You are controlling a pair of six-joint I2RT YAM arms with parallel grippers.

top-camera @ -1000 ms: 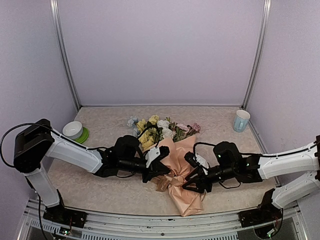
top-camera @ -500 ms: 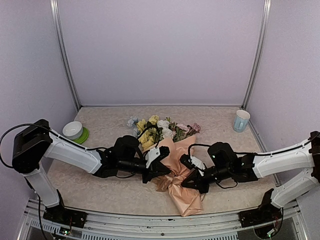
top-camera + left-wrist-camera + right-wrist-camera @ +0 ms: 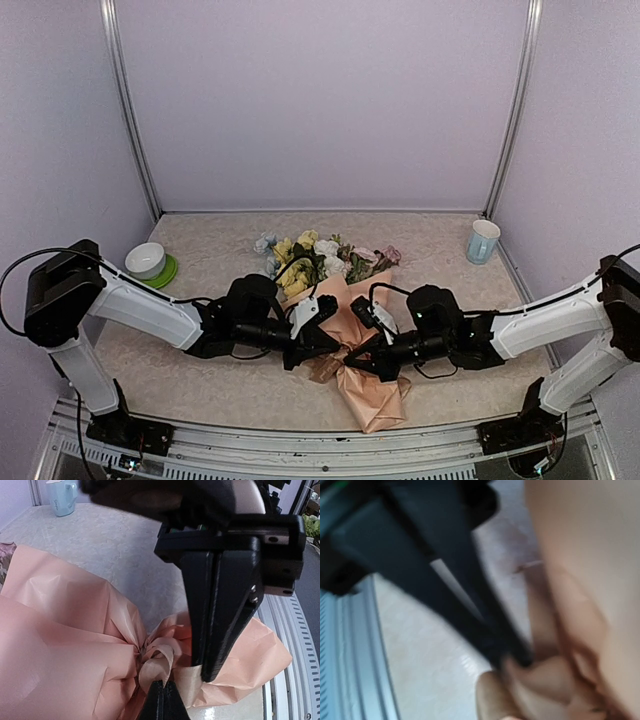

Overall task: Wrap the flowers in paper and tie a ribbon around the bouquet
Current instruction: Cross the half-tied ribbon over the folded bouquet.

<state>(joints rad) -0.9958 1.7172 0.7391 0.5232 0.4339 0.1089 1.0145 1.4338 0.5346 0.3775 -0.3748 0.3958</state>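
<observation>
The bouquet lies on the table with the flowers (image 3: 312,255) at the far end, and the peach paper (image 3: 372,400) is cinched at its waist. My left gripper (image 3: 322,340) (image 3: 163,694) is at the waist from the left, shut on a loop of the tan ribbon (image 3: 159,662) (image 3: 326,368). My right gripper (image 3: 358,362) (image 3: 209,674) comes in from the right, jaws shut together, with a flat stretch of ribbon ending at its tips. The right wrist view is blurred: a dark finger (image 3: 470,605) crosses before the paper (image 3: 580,555).
A pale blue mug (image 3: 482,241) (image 3: 64,497) stands at the far right. A white bowl (image 3: 146,259) on a green plate (image 3: 166,272) sits at the left. The metal front rail (image 3: 300,440) runs just in front of the bouquet's lower flare.
My right gripper has shut and slid left along the bouquet toward the cinched waist, close to the left gripper. The left arm has held still.
</observation>
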